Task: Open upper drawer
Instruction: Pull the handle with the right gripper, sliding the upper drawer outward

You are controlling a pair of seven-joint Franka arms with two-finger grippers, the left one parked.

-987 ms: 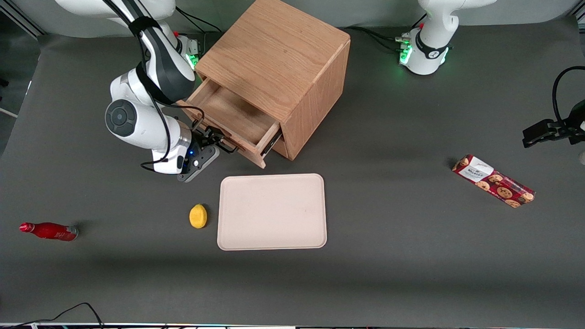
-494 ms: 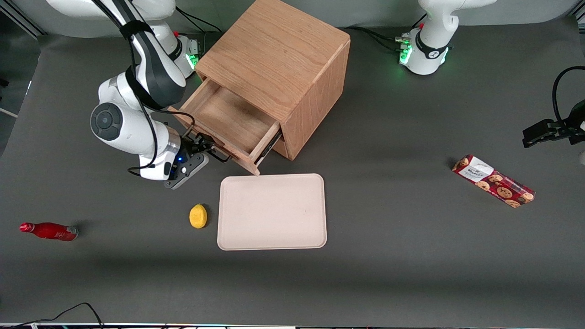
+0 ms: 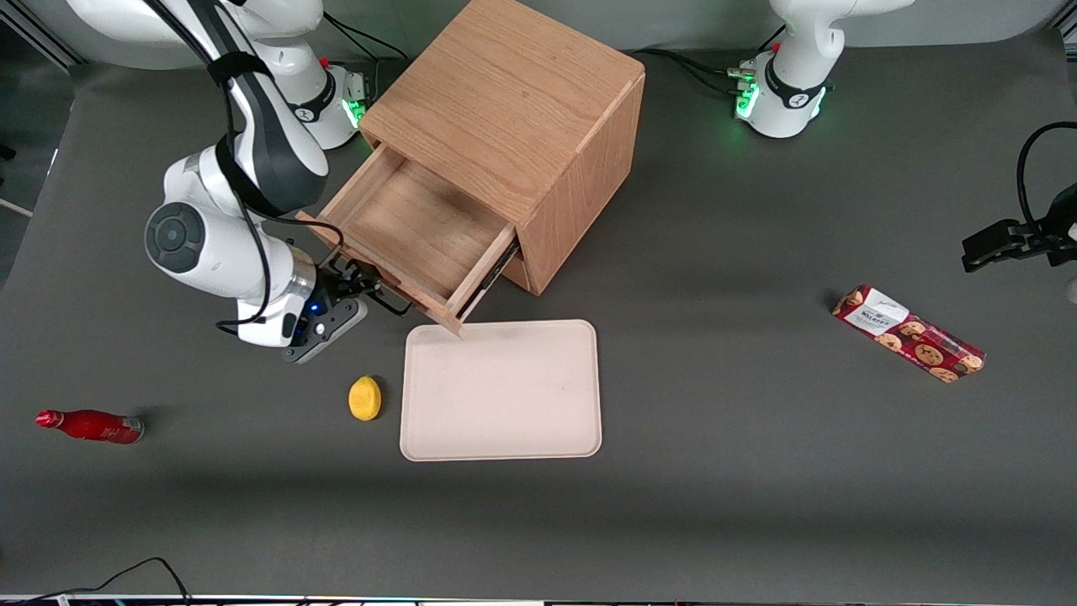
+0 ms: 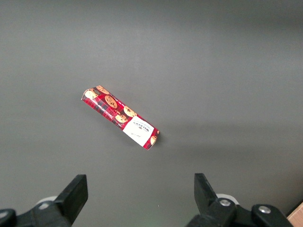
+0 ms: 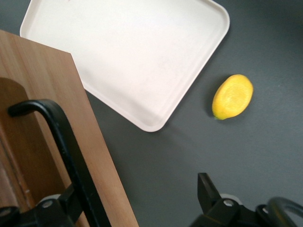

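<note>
The upper drawer [image 3: 412, 240] stood pulled well out of the cabinet [image 3: 513, 118], its bare wooden tray open to view and its front panel reaching toward the front edge of the bench [image 3: 715, 522], one lower corner just over the rim of the pale tray [image 3: 501, 438]. Its black handle [image 5: 66, 151] ran along that front panel, long axis parallel to it. The claw [image 3: 363, 286] sat right at the handle, on the working arm's side of the drawer front. In the right wrist view one finger [image 5: 71, 201] lay against the bar and the other [image 5: 208, 194] stood well apart, so the claw looked spread around the handle, not pinching it. I judged the pull nearly finished: any further draw would run straight out from the cabinet, square to the handle.

A lemon [image 3: 365, 398] lay beside the tray, a red bottle [image 3: 88, 425] near the working arm's end, and a cookie box [image 3: 909, 333] toward the parked arm's end.
</note>
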